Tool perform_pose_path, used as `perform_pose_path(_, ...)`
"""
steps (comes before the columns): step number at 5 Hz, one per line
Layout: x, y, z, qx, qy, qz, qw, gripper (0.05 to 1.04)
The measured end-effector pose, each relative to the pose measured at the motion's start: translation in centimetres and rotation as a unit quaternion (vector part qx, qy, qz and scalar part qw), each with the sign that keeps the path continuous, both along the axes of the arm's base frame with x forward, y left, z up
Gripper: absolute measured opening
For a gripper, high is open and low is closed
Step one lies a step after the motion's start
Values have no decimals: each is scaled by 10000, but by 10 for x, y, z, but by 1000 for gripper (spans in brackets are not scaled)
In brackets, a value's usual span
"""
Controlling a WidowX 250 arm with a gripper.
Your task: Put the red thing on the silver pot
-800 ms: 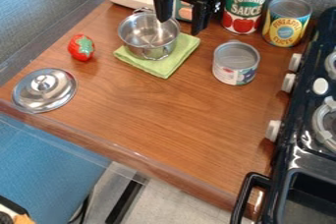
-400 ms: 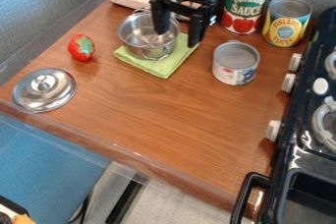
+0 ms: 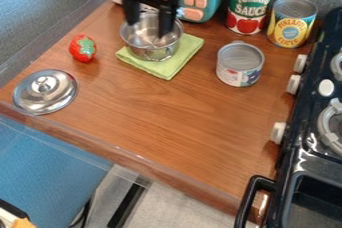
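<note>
Claw (image 3: pixel 147 29) gapes wide above the silver pot (image 3: pixel 155 52).

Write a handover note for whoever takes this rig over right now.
Gripper: above the pot, jaws apart, holding nothing.
Red strawberry: on the counter, between the green cloth and the lid.
Silver pot: upright on the cloth, its lid off and lying on the counter.
Done: nothing of the transfer; the strawberry is not at the pot.
Left: grasp the strawberry, carry it to the pot, release.
</note>
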State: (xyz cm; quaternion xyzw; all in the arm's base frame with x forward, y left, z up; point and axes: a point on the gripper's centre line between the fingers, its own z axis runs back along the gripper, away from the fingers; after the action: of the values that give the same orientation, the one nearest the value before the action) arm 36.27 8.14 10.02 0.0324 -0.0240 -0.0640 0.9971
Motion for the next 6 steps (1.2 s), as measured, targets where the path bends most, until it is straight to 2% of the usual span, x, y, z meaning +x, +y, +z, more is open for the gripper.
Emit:
perform_pose_path(1, -3, 30, 8, 133, -13, 23, 9999, 1000)
perform_pose_path(3, -16, 77, 1, -75, -28, 180, 9998, 1000)
perform_pose_path(5, -29, 96, -9, -194, -73, 295, 9994, 1000)
perform_pose_path(6, -30, 103, -20, -143, -10, 517, 9986, 1000)
